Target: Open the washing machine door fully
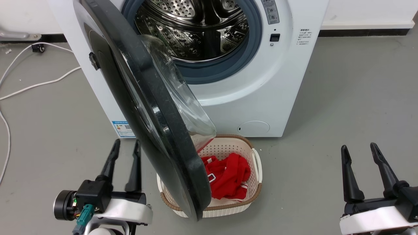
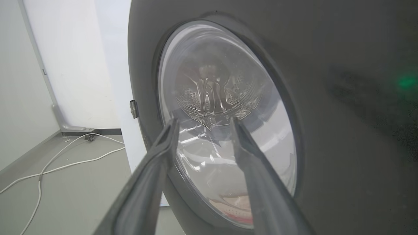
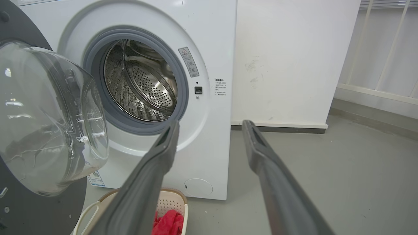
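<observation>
— Black rim, clear glass belly: that's the door [image 1: 143, 98], standing roughly half open. It hinges on the robot's left side of the machine [image 1: 261, 91], and its free edge juts out toward the robot, above the basket [image 1: 258, 163].

— Which arm is closer?

— Left gripper [image 1: 126, 141], easily. It sits just beside the door on the outer face, fingers apart with nothing between them, aimed at the glass. I can't tell if the tips touch it.

— And the other?

— Right gripper [image 1: 358, 146] is well apart, off on the drum [image 1: 196, 29] side. Its fingers are spread too, and it's empty.

— So which way must the door go?

— Further round its upright hinge line, toward the robot's left, until it folds back from the opening. That's the catch, I'd say: the left gripper stands on the side the door has to swing into. It could hook the free edge and draw it round. A push from the inner face would fall to the right arm, which has far more ground to cover.
</observation>
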You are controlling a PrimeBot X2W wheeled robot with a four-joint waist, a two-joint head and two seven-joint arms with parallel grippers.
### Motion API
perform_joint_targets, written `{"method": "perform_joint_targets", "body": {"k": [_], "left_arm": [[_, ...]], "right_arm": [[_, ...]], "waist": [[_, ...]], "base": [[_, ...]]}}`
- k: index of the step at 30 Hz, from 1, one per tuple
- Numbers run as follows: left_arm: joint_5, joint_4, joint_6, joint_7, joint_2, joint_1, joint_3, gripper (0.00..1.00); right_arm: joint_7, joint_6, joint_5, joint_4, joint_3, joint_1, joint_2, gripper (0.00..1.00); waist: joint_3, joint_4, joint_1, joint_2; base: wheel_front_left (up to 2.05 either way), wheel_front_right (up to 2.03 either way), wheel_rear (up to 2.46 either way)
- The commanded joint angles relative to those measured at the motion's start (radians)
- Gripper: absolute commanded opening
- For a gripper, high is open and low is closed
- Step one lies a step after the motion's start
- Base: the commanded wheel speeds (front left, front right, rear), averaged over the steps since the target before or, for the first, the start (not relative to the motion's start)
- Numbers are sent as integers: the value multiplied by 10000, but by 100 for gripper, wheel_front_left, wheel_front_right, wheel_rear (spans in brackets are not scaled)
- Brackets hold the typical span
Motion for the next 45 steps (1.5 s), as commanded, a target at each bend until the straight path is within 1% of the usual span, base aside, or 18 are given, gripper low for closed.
{"method": "perform_joint_targets", "body": {"k": [1, 7, 10, 16, 19, 24, 27, 31, 34, 38, 41, 45], "left_arm": [[-34, -10, -23, -27, -1, -99, 23, 0], [-131, -437, 49, -27, -3, -209, 124, 0], [-204, -1108, 118, -27, -4, -387, 218, 0], [-119, -3075, 263, -27, -5, -797, 391, 0], [30, -4183, 235, -24, -5, -1019, 300, 0], [238, -5954, 101, -24, -7, -1336, -100, 0], [120, -6586, 55, -24, -6, -1233, -548, 0], [-201, -6669, -112, -24, -5, -715, -1607, 0], [-452, -6310, -268, 72, -5, -214, -2607, 0], [-891, -5652, -389, 578, 103, 391, -3808, 0], [-1150, -5039, -432, 1050, 278, 752, -4401, 0], [-1477, -4141, -444, 1695, 408, 1190, -4861, 0]], "right_arm": [[-69, -7, 8, 14, -20, -100, 31, 100], [-44, -7, 105, 80, -28, -143, 32, 100], [-24, -7, 159, 103, -43, -169, 32, 100], [-6, -7, 249, 162, -48, -179, 32, 100], [0, -7, 292, 184, -23, -179, 32, 100], [41, -7, 317, 214, -23, -217, 31, 100], [52, -7, 343, 242, -23, -232, 31, 100], [66, -7, 372, 285, -26, -177, 31, 100], [71, -7, 396, 313, -23, -123, 30, 100], [84, -7, 443, 372, 5, -89, 30, 100], [103, -7, 467, 418, 38, -82, 30, 100], [136, -7, 508, 469, 102, -106, 28, 100]], "waist": [[10, -2, 0, 0], [37, -19, 0, 0], [51, -5, 0, 0], [57, 37, 0, 0], [59, 41, 0, 0], [85, 18, 0, 0], [85, -16, 0, 0], [63, -42, 0, 0], [42, -36, 0, 0], [35, 8, 0, 0], [15, 45, 0, 0], [27, 35, 0, 0]], "base": [[0, 0, 0], [0, 0, 0], [0, 0, 0], [0, 0, 0], [0, 0, 0], [0, 0, 0], [0, 0, 0], [0, 0, 0], [0, 0, 0], [0, 0, 0], [0, 0, 0], [0, 0, 0]]}}
